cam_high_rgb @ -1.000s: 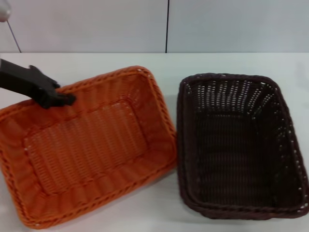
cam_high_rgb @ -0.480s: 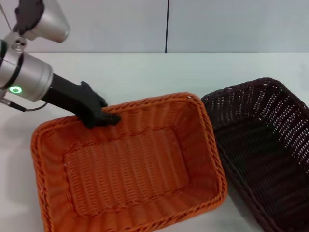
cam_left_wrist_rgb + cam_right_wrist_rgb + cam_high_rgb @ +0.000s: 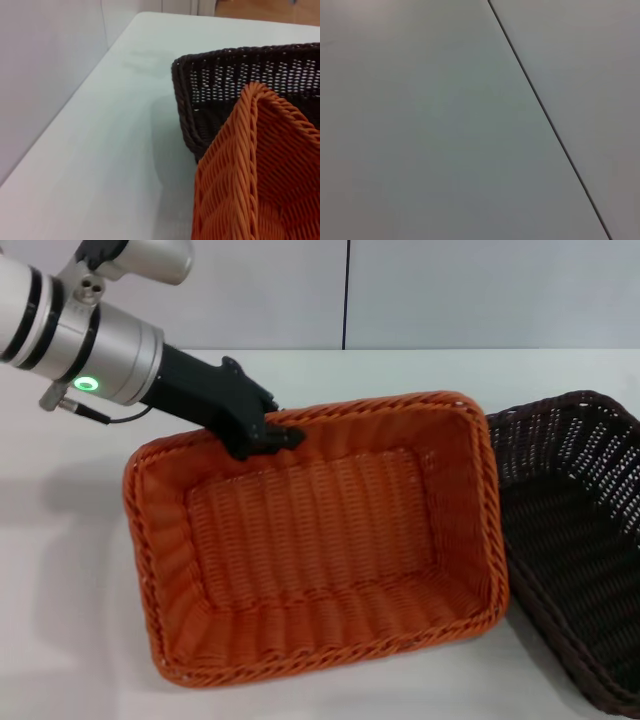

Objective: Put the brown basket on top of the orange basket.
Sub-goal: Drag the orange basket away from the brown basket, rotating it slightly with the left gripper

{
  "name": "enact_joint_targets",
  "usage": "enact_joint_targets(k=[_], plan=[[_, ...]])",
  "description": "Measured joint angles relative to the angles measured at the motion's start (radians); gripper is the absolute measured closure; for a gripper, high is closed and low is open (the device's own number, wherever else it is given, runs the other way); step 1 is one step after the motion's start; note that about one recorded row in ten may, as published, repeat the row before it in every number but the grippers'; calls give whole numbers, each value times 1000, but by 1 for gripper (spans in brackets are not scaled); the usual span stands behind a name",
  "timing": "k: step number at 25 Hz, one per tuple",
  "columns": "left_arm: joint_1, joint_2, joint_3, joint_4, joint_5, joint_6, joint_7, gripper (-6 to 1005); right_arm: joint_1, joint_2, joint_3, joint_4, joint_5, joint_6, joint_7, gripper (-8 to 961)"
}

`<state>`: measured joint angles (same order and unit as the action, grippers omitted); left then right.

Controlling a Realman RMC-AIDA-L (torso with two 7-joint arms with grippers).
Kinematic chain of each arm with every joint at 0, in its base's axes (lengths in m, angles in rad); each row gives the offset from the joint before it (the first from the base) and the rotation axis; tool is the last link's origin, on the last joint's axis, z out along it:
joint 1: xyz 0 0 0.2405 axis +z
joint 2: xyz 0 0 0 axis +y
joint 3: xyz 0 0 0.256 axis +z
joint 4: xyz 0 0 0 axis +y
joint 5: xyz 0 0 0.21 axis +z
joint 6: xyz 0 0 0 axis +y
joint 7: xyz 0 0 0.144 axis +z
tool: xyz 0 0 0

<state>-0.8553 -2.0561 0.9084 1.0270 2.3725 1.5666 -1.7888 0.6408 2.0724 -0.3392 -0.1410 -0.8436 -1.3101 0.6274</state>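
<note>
White table bears both baskets; left gripper clenched on the orange basket rim overlapping the brown basket.

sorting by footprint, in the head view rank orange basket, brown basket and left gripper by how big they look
1. orange basket
2. brown basket, partly cut off and overlapped, so unsure
3. left gripper, gripping the orange rim

Looks like a lab or robot test cell, not a home. Plain white table, bare apart from two woven baskets. Behind it a flat pale wall of panels split by a thin dark vertical seam; the same seam shows in the right wrist view. No furnishing or decoration in sight. Left wrist view shows a strip of wood-toned floor past the table's far edge.
</note>
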Motion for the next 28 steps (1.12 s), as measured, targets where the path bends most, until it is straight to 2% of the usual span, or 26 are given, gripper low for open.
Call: enact_joint_targets(k=[5, 17, 18, 23, 28], plan=[[-24, -1, 48, -13, 0, -2, -18, 826, -5, 0, 0, -1, 0, 0, 0, 368], [-34, -8, 103, -27, -9, -111, -100, 816, -2, -3, 2, -7, 0, 11, -3, 368], [-32, -9, 127, -23, -9, -139, -128, 780, -4, -3, 2, -8, 0, 12, -4, 368], [-28, -11, 133, -14, -19, -153, -128, 603, -6, -5, 2, -8, 0, 12, -3, 367], [0, -7, 135, 28, -77, -174, -115, 367, -9, -5, 2, -8, 0, 13, -3, 367]])
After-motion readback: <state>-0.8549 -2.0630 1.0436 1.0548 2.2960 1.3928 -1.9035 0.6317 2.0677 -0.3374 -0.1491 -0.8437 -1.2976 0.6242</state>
